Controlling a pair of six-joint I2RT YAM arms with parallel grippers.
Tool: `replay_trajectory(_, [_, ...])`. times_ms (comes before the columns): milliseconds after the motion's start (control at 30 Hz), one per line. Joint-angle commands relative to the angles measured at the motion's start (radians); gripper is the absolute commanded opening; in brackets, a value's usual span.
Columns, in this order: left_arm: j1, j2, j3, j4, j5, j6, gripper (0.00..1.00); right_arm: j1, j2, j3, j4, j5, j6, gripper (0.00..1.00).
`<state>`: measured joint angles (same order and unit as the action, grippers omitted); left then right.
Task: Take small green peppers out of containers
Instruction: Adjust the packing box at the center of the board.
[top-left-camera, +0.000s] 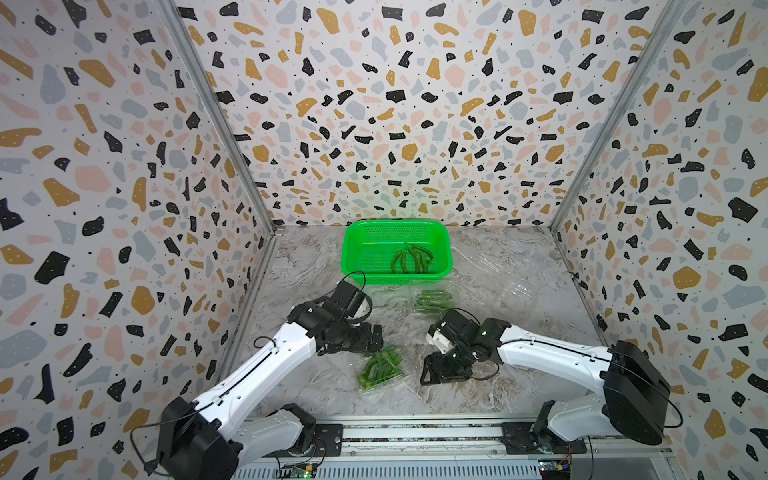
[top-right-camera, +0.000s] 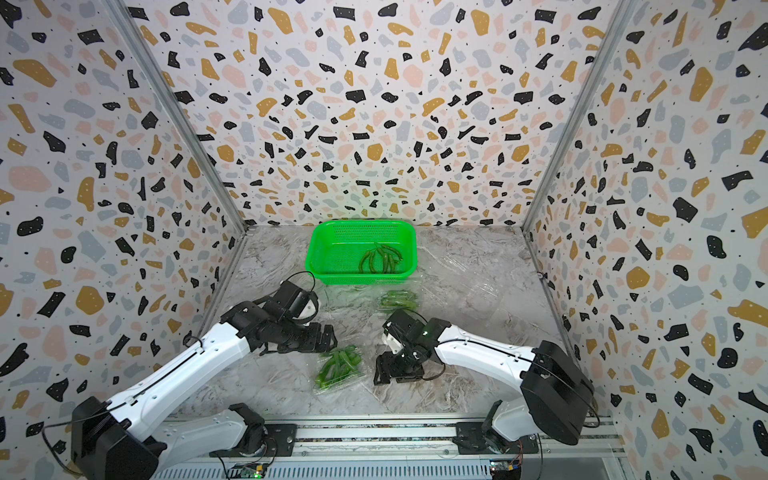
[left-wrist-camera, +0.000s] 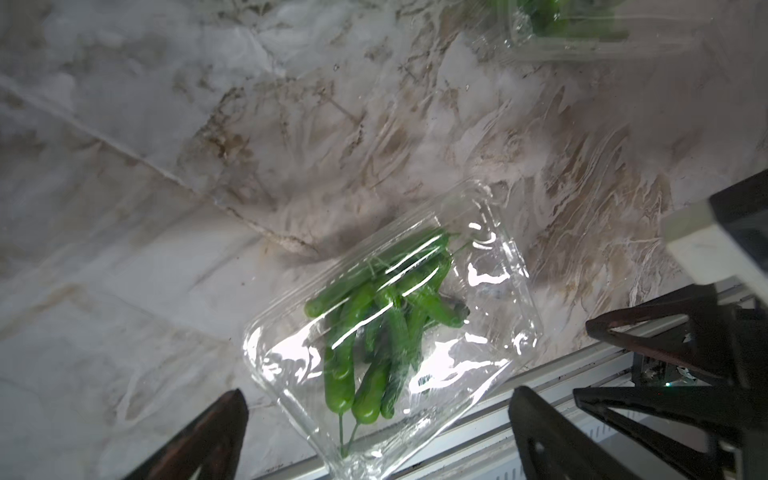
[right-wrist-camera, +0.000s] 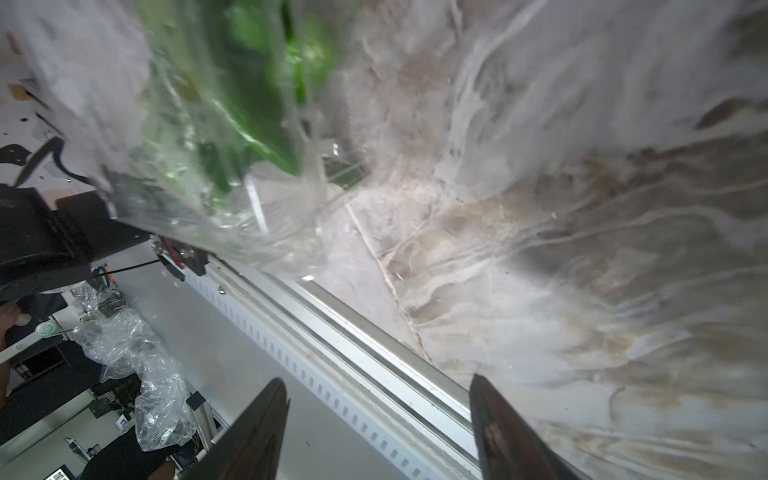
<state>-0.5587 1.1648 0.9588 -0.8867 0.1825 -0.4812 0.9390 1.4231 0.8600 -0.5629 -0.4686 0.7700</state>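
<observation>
Peppers (left-wrist-camera: 353, 324) in the crinkly pack (left-wrist-camera: 490, 332) between the wide-open left claw (left-wrist-camera: 380, 392) and wide-open right claw (right-wrist-camera: 378, 378) may skid off if pinched one-sided.

Near clear pack (left-wrist-camera: 490, 332): crinkly, glaring, flat on tabletop (top-left-camera: 316, 374); slim green peppers (left-wrist-camera: 374, 332) bundled inside, stems mixed. Second pack (top-left-camera: 432, 300): pepper-filled, just in front of green basket (top-left-camera: 353, 257). Loose peppers (top-left-camera: 411, 259) lie in basket. Third pack (top-left-camera: 513, 291): beside second, looks empty
</observation>
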Motion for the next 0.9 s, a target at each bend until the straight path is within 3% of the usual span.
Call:
replay_trajectory(0, [-0.004, 0.027, 0.049, 0.095, 0.010, 0.119, 0.99, -0.022, 0.031, -0.007, 0.067, -0.006, 0.002, 0.70])
replay_trajectory(267, [-0.004, 0.114, -0.011, 0.186, 0.123, 0.086, 0.99, -0.125, 0.179, 0.114, 0.034, -0.056, -0.168, 0.70])
replay_trajectory(533, [-0.004, 0.097, -0.003, 0.098, 0.128, 0.087, 0.99, -0.229, 0.343, 0.283, -0.021, -0.104, -0.343, 0.70])
replay_trajectory(700, [-0.004, 0.070, 0.013, 0.042, 0.083, 0.114, 0.99, -0.232, 0.287, 0.312, -0.085, -0.061, -0.355, 0.70])
replay_trajectory(867, [-0.004, 0.093, 0.039, 0.027, 0.082, 0.121, 0.99, -0.130, 0.156, 0.217, -0.094, -0.006, -0.286, 0.70])
